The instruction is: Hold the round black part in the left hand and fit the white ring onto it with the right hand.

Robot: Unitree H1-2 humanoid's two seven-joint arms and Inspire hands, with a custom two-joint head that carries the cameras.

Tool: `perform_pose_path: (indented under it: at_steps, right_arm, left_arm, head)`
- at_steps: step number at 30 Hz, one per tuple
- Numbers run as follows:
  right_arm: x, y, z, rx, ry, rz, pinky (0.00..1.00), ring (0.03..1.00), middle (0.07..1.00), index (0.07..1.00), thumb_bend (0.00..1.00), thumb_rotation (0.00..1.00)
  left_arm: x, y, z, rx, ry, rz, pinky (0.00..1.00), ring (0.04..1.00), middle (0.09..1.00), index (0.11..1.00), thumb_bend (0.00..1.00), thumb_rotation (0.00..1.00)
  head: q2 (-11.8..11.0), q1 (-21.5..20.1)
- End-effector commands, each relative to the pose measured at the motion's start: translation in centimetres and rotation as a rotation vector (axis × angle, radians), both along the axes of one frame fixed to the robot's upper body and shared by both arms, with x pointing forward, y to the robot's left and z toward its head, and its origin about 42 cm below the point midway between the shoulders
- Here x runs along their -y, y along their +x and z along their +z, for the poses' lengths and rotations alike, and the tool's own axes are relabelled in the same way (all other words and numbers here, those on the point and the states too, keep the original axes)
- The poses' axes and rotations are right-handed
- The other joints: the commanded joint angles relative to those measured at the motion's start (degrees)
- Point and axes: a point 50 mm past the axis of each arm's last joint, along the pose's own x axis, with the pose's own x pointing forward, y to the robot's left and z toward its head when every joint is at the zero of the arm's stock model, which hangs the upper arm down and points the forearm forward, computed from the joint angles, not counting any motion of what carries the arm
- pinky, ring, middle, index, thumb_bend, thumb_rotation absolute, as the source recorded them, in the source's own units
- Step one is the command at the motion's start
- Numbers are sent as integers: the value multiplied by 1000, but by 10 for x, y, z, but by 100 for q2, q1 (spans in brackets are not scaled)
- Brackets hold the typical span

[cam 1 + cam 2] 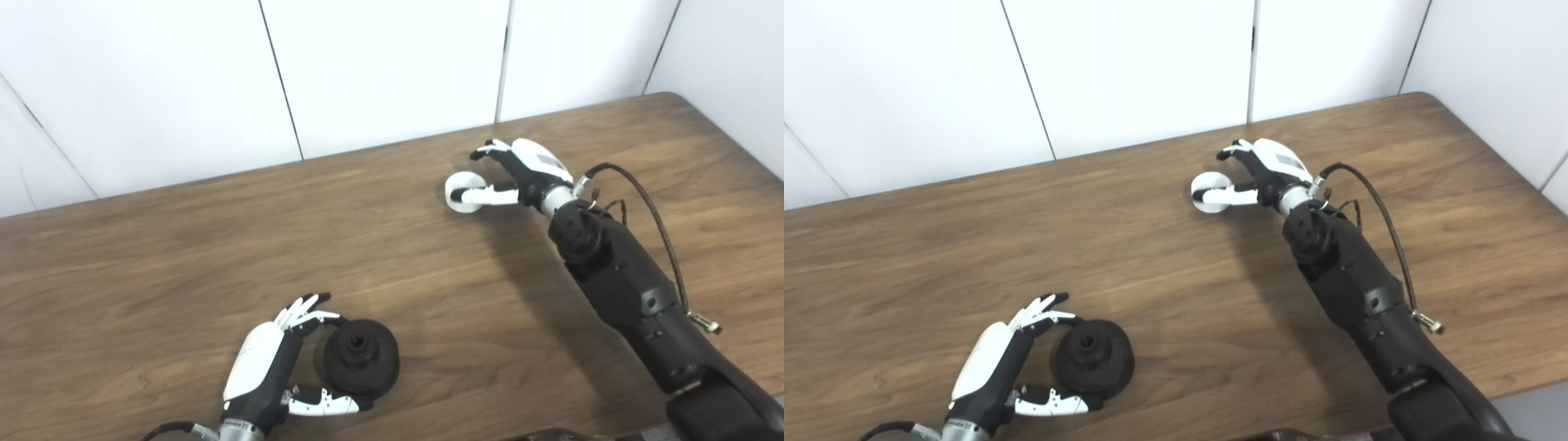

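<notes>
The left hand's [263,367] fingers [306,309] and thumb curl around the round black part [361,356], touching its rim at back and front; whether the grip is firm I cannot tell, and the part seems to sit on the bench [184,257]. Well apart, the right hand [520,174] is spread around the white ring [463,192], thumb across it, not clearly pinched. Both grasps look in progress. Next: close, lift, bring the ring across. No containers are visible.
</notes>
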Motion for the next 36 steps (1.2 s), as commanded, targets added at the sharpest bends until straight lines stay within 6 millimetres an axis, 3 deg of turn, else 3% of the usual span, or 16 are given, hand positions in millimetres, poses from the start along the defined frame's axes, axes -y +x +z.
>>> perform_pose_path:
  at_steps: [1,7,14,20,26,36]
  right_arm:
    - [-1,3,21,49,-15,28,914,980,984,858,937,755]
    - [-4,-4,19,16,-8,49,936,996,993,859,981,801]
    - [-7,-7,13,-6,-26,55,941,995,991,847,1000,742]
    - [-10,-8,6,-8,-33,57,917,985,985,828,947,569]
    - [-13,-10,-4,61,-2,32,885,941,932,739,840,378]
    - [-13,-13,-14,105,21,10,897,924,909,703,776,268]
  left_arm:
    - [-2,3,5,28,17,5,973,970,933,591,870,258]
    - [-3,4,4,29,20,8,979,974,938,592,870,262]
    - [-4,4,5,29,16,14,974,972,934,591,873,252]
    - [-5,3,5,32,14,13,975,972,934,590,869,276]
    - [-6,2,5,28,12,13,981,976,939,591,865,278]
    - [-8,2,6,31,12,16,968,974,938,592,870,274]
  head:
    - [5,8]
    - [10,19]
    - [24,19]
    - [55,39]
    - [81,83]
    - [103,78]
